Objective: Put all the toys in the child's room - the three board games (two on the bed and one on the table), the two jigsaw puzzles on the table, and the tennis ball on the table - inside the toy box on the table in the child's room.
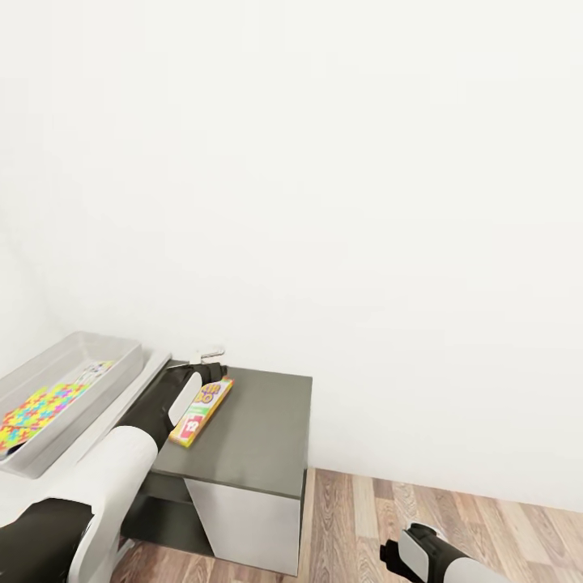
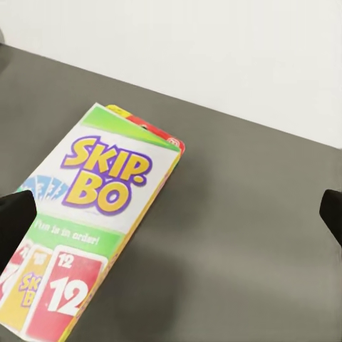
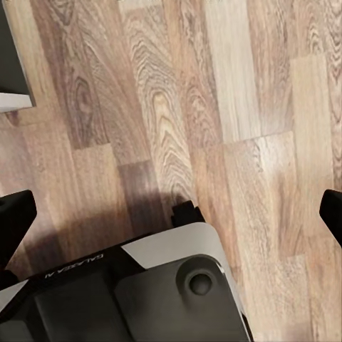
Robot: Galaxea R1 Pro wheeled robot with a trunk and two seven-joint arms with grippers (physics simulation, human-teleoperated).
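One board game [image 1: 202,411], yellow-green with red, lies flat on the dark grey tabletop [image 1: 251,437] in the head view, just beside the left gripper [image 1: 204,362], while a jigsaw puzzle [image 1: 40,410] sits inside the toy box [image 1: 97,348]. Left wrist view: fingers [image 2: 16,221] spread wide, gripping nothing, above the game. Right wrist view: fingers [image 3: 14,217] likewise parted over the wooden floor [image 3: 235,121].

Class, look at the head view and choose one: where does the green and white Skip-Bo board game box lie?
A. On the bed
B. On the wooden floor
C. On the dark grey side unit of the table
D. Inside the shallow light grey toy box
C: the green and white Skip-Bo board game box lies flat on the dark grey side unit, beside the light grey toy box, not in it.
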